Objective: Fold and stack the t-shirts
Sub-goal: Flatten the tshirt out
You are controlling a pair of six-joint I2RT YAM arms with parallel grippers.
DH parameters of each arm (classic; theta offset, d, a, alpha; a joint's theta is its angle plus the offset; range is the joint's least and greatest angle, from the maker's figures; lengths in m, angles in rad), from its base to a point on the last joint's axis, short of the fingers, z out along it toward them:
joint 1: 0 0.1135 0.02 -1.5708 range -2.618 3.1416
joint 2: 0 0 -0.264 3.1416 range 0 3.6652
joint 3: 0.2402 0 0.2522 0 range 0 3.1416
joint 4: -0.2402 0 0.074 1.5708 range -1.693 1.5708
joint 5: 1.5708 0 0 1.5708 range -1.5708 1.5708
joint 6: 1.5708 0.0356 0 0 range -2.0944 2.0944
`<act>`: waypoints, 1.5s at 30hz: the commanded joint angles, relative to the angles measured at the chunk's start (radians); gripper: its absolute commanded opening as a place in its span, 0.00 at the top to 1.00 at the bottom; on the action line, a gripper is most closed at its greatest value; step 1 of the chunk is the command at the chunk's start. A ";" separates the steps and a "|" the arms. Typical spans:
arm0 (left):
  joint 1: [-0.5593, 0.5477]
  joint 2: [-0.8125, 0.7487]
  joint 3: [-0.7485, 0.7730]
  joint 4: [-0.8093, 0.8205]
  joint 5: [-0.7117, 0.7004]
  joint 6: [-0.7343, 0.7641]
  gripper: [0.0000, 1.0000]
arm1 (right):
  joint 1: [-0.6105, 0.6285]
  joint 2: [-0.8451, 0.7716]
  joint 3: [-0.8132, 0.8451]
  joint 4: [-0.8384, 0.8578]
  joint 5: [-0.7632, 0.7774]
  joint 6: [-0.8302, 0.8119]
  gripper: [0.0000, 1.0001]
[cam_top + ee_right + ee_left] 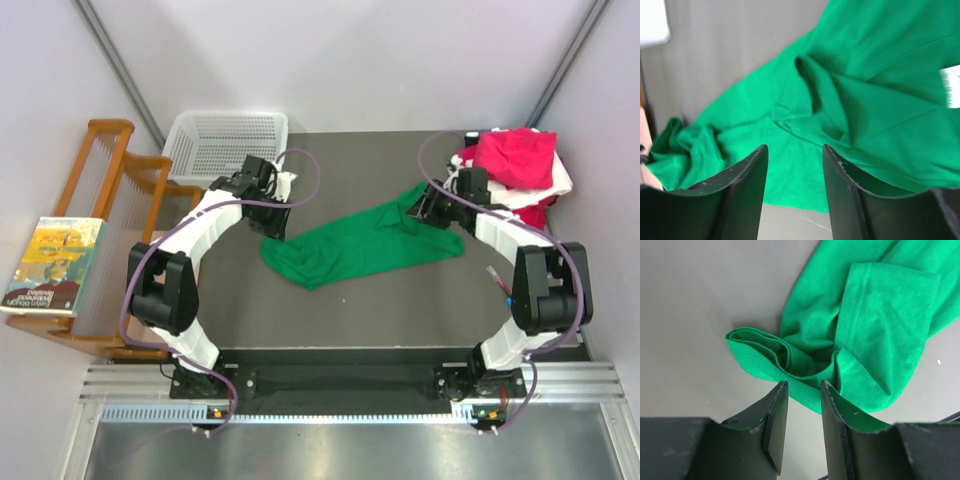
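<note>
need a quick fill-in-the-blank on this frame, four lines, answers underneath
1. The crumpled cotton t-shirt spread across the dark table is bright ____.
2. The white plastic mesh basket stands at the table's far ____ corner.
3. The pile of pink, white and red shirts lies at the table's far ____ corner.
4. The paperback book rests on a ____ rack beside the table.

Missing words: green; left; right; wooden.

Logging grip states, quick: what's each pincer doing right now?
Left pincer: partly open, tips at the hem of the green shirt, no grip visible.
Right pincer: open over the shirt, holding nothing.
</note>
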 commanded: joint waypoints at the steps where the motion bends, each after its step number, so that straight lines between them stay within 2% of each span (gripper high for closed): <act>1: -0.002 -0.011 -0.006 0.019 0.034 -0.004 0.62 | 0.039 0.069 0.062 -0.013 -0.003 -0.024 0.53; 10: -0.002 -0.025 -0.026 0.018 0.051 0.004 0.62 | 0.079 0.131 0.084 -0.039 0.061 -0.066 0.53; 21: -0.002 -0.014 -0.028 0.022 0.058 0.010 0.59 | 0.077 0.039 0.139 -0.108 0.110 -0.100 0.53; 28: -0.002 -0.037 -0.026 0.015 0.066 0.011 0.55 | 0.057 0.085 0.157 -0.124 0.121 -0.113 0.55; 45: -0.002 -0.076 -0.034 0.001 0.066 0.016 0.55 | 0.039 0.197 0.193 -0.098 0.135 -0.120 0.61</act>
